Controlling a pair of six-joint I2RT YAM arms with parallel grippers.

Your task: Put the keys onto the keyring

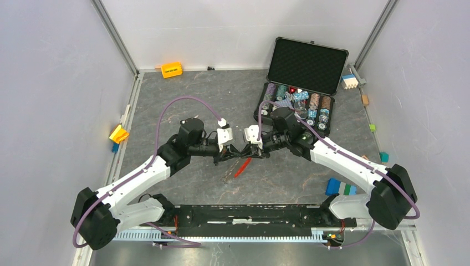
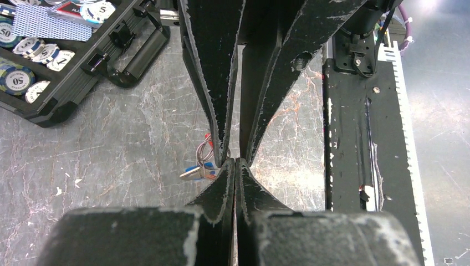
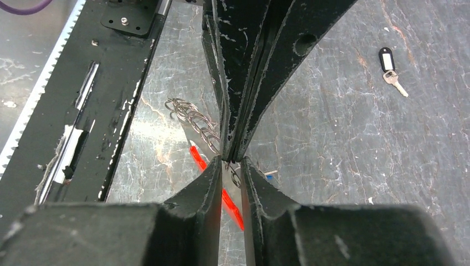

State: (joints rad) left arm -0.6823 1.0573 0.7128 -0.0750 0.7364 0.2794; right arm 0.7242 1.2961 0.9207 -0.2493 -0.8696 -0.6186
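Observation:
My two grippers meet tip to tip over the middle of the table. The left gripper [image 2: 235,162] is shut, and the keyring's silver chain [image 3: 191,119] lies on the table below its tips. The keyring's red fob [image 1: 242,166] lies below them. The right gripper [image 3: 231,164] keeps a narrow gap between its jaws. A small wire ring [image 3: 236,176] sits in that gap. A silver key with a blue tag [image 2: 197,172] lies on the table below the tips. Another key with a black tag [image 3: 391,69] lies apart on the table.
An open black case of poker chips [image 1: 299,100] stands at the back right. An orange block [image 1: 171,70] lies by the back wall, a yellow one [image 1: 118,133] at the left edge, blue blocks [image 1: 339,187] at the right. A black rail [image 1: 249,213] spans the near edge.

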